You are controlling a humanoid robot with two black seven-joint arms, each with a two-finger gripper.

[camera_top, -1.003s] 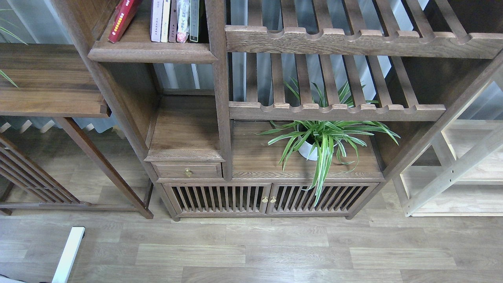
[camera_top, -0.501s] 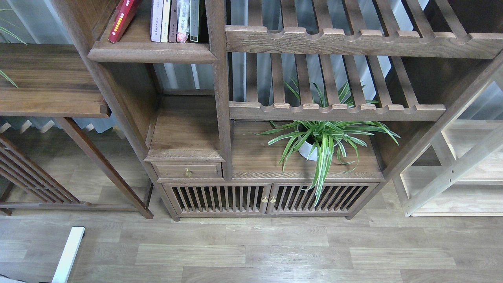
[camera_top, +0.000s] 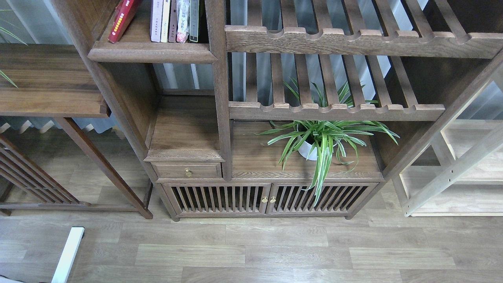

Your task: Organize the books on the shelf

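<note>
Neither arm is in the head view, so I cannot tell whether either pincer is open, closed or holding anything.

Left to right along the solid dark-brown wooden shelf board with the thick rounded front lip (camera_top: 151, 53), in the narrow bay at the top left of the view:

- Slim red paperback with a yellow strip down its edge (camera_top: 122, 17), near the shelf's left end. It leans steeply to the right with its foot toward the front lip, touching no other book.
- A bare gap of board.
- Upright row against the bay's right post: pale pink-white thin paperback (camera_top: 156, 19), white thin paperback (camera_top: 166, 19), a thin dark spine between them and the next (too narrow to make out), a glossy white book with pink print (camera_top: 183, 19), then a dark green-edged spine (camera_top: 194, 19) beside the post. Their tops are cut off by the upper edge.

Handling, as a judgement: all look light and thin, with soft covers that would bend if pinched at a corner. The glossy one is likely slippery. The leaning red book seems the piece out of order; best taken across its thickness partway up the spine, tilted upright and slid right to the row (a push at the foot alone could topple it).

Lower right, a green-and-white striped spider plant in a white pot (camera_top: 310, 151) sits on the cabinet top, well apart from the books.
</note>
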